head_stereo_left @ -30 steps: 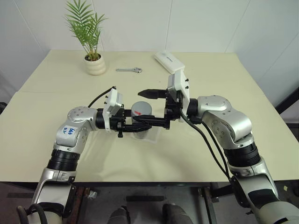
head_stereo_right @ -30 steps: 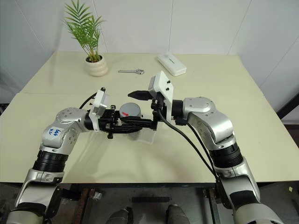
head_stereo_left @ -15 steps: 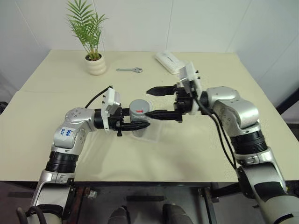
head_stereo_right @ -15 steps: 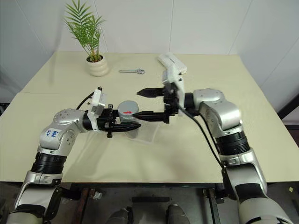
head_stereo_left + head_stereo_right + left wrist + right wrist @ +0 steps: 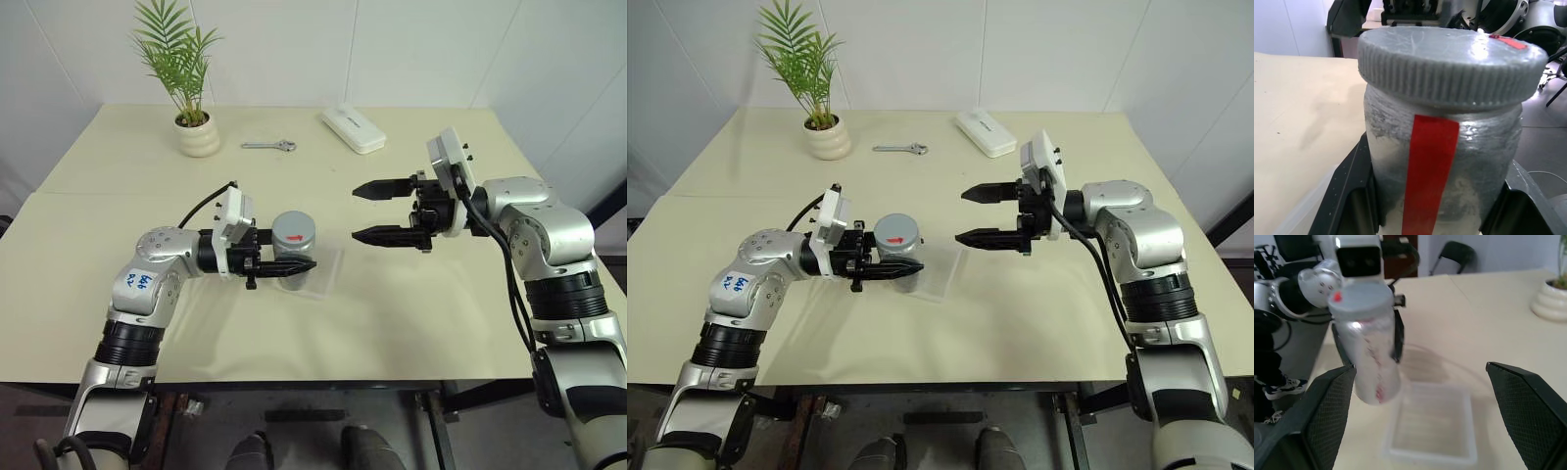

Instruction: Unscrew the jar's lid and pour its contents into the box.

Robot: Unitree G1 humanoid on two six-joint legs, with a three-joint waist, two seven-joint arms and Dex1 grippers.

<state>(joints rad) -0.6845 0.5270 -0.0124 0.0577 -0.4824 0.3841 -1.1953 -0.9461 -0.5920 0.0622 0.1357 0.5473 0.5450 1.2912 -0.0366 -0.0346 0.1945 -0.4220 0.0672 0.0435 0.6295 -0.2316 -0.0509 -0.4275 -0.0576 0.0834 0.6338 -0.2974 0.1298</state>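
The left claw (image 5: pixel 294 264) clamps the jar (image 5: pixel 293 257) upright over the box (image 5: pixel 324 277), lid (image 5: pixel 293 231) on; the right claw (image 5: pixel 366 212), spread wide, stands apart beside it.

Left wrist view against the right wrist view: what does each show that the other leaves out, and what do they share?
The left wrist view alone shows the lid's ribbed edge and the red strip running down the jar, with the left claw's fingers pressed against both sides of it. The right wrist view alone shows most of the clear box on the table under the jar, the white plant pot, and the right claw with its jaws wide apart and nothing between them. Both show the jar upright with its grey, red-marked lid on.
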